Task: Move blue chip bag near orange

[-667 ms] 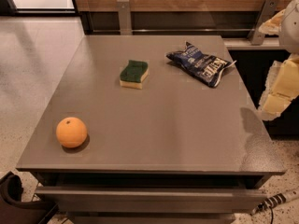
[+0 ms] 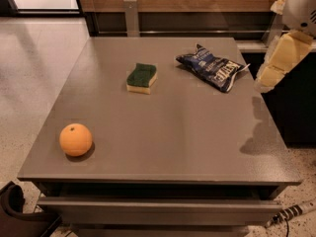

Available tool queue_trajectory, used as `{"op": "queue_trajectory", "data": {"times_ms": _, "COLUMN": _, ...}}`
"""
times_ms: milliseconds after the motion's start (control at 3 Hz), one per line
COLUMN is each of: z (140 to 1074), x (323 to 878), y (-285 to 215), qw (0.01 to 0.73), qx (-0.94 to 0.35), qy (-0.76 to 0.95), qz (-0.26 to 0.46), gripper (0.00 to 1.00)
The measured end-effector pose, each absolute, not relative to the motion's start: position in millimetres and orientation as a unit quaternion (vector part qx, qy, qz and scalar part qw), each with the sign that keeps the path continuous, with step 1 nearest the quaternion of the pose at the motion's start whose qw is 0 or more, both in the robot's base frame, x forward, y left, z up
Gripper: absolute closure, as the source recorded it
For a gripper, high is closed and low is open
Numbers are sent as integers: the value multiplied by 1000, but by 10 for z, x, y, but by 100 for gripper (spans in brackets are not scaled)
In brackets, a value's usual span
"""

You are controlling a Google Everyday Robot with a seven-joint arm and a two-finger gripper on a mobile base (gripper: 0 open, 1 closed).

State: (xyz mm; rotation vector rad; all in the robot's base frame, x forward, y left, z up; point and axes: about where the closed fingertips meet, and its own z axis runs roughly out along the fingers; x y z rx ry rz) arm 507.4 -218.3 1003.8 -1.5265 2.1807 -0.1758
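Table (image 2: pixel 173 132): grey flat top, seen from the near side and above; drawer front (image 2: pixel 158 210) visible under its near edge.
Blue chip bag (image 2: pixel 211 66): lies flat and crinkled on the far-right part of the table top, white lettering facing up, its long axis running from far-left to near-right. Nothing touches it.
Orange (image 2: pixel 76 139): sits on the near-left part of the table, close to the left edge, small stem dot facing up. Well apart from the bag, on the opposite corner of the table.
Sponge (image 2: pixel 142 77): green top over yellow base, flat on the far-middle of the table, left of the bag and apart from it, lying between bag and orange but nearer the bag.
Gripper (image 2: pixel 269 78): cream-coloured, hanging at the right edge of the scene, above the table's right border, just right of the bag and not touching it. Holds nothing visible.
Pincer state: wide apart.
Arm shadow (image 2: pixel 256 132): falls on the right side of the table top, nearer than the bag.
Cable (image 2: pixel 291 212): on the floor at near right.
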Motion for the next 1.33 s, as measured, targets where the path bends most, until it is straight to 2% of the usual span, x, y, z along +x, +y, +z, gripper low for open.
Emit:
{"op": "queue_trajectory", "data": {"times_ms": 333, "z": 10005, "x": 5610, "y": -2212, "qw": 287, "qx": -513, "qy": 808, "qz": -43, "gripper": 0}}
{"op": "queue_trajectory", "data": {"times_ms": 1000, "z": 9593, "x": 6341, "y": -2139, "qw": 385, "qx": -444, "qy": 809, "qz": 27, "gripper": 0}}
{"op": "queue_trajectory", "data": {"times_ms": 1333, "z": 9532, "x": 6462, "y": -2062, "qw": 386, "qx": -443, "qy": 808, "qz": 39, "gripper": 0}}
